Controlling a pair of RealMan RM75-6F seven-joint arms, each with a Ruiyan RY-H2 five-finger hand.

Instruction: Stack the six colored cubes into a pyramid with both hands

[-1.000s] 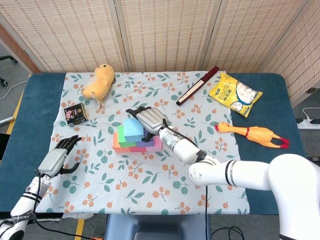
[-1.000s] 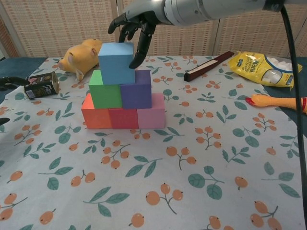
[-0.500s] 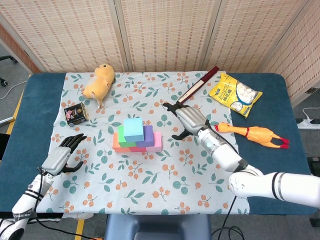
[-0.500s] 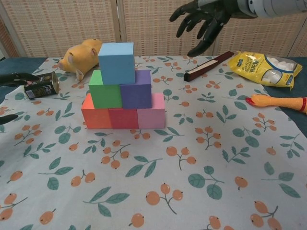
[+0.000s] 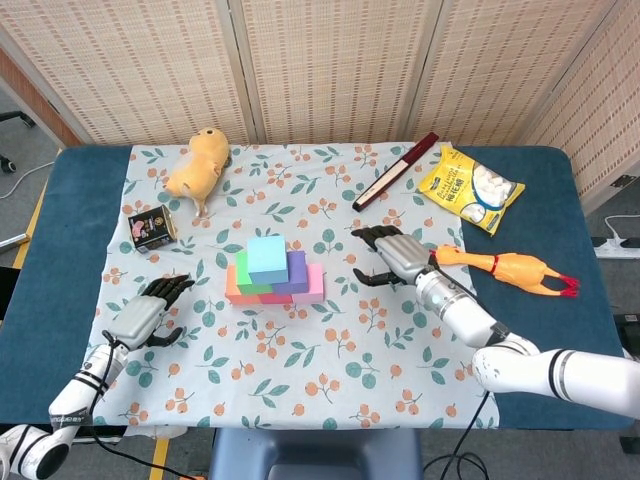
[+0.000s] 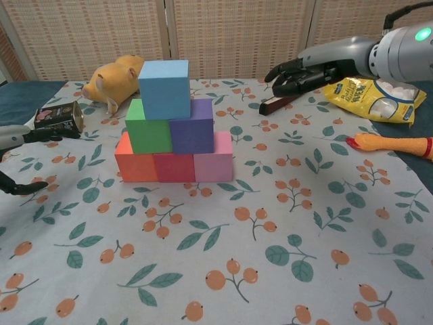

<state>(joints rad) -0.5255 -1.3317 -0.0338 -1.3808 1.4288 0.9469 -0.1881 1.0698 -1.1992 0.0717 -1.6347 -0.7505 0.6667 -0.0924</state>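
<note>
The cubes stand as a pyramid in the middle of the cloth. A light blue cube (image 5: 266, 257) (image 6: 164, 89) tops a green cube (image 6: 149, 126) and a purple cube (image 6: 193, 126). Under them sit an orange cube (image 6: 134, 161), a red cube (image 6: 173, 166) and a pink cube (image 6: 214, 159). My right hand (image 5: 396, 252) (image 6: 300, 74) hovers open to the right of the stack, holding nothing. My left hand (image 5: 146, 315) rests open near the cloth's left edge, apart from the cubes; the chest view shows its fingers and part of its silver body.
A yellow plush toy (image 5: 199, 163) and a small can (image 5: 152, 226) lie at the back left. A dark red flat stick (image 5: 395, 171), a yellow snack bag (image 5: 470, 187) and a rubber chicken (image 5: 505, 266) lie at the right.
My right hand let go of the light blue cube and drew away to the right, then lowered. My left hand shifted slightly toward the stack. The pyramid stayed still.
</note>
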